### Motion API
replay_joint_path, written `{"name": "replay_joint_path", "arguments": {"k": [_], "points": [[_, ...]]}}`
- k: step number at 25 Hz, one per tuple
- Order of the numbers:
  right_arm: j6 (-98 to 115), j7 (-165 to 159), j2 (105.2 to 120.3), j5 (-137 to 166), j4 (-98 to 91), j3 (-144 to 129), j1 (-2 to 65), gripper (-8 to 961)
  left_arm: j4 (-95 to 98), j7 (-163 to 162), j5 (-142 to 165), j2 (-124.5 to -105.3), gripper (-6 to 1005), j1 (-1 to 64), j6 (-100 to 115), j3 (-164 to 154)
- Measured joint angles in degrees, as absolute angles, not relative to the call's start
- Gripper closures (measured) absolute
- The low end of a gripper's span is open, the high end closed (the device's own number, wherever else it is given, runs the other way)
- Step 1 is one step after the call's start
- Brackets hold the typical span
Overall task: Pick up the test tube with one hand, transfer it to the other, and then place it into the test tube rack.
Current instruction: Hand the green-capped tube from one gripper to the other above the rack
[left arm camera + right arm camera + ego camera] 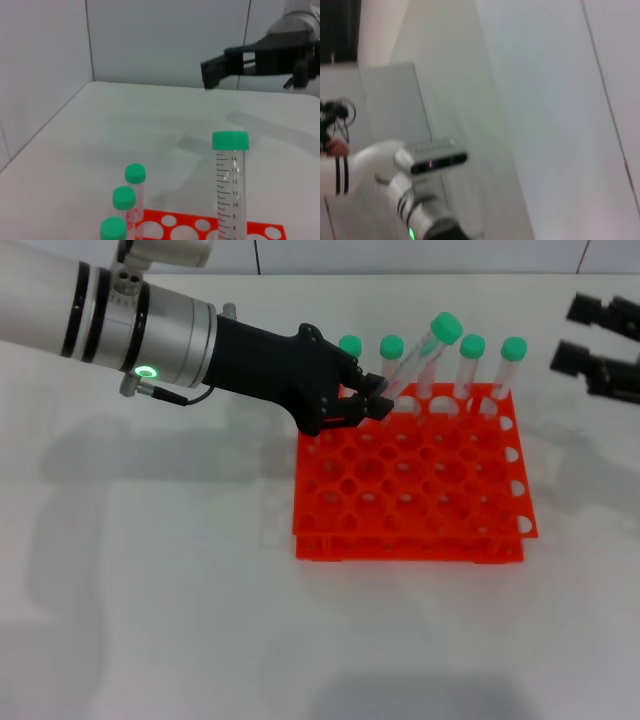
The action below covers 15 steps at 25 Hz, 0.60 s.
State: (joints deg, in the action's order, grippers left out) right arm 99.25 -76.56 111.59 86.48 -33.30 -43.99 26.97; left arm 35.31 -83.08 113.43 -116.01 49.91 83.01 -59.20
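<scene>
1. Printed graduations on the test tube [230, 190] read 14, 13, 12, 11, 10, 9, 8.
2. The left gripper [372, 400] pinches that tube's lower part — tilted over the test tube rack [410, 480]'s far row.
3. 6 green caps show; 5 other tubes [469, 365] stand racked.
4. The right gripper [600, 340] hangs off right — fingers parted.

**Silver arm, black grippers**

The left arm [110, 315] is showing a silver-white cylindrical shell ringed with black bands, and a green ring light [146, 372] is glowing on its underside. A thin black cable [185, 398] is looping just beside that light. The left gripper [368, 400] is wearing matte black, angular housing. The right gripper [603, 340] is showing blocky black fingers.
</scene>
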Motion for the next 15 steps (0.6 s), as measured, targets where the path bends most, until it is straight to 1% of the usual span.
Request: {"name": "replay_joint_path", "arguments": {"k": [4, 9, 15], "points": [[97.1, -74.7, 113.52, 84.3, -28.7, -43.8, 29.1, 84, 35.3, -82.8, 113.4, -116.19, 741, 50.0, 82.7, -59.2], [95.3, -69.2, 115.18, 84.0, -23.4, -43.9, 31.6, 84, 35.3, -81.8, 113.4, -116.4, 735, 50.0, 82.7, -59.1], [95.4, -63.5, 115.56, 82.2, -17.9, -44.3, 33.5, 83, 35.3, -80.1, 112.9, -116.95, 729, 49.6, 82.9, -58.8]]}}
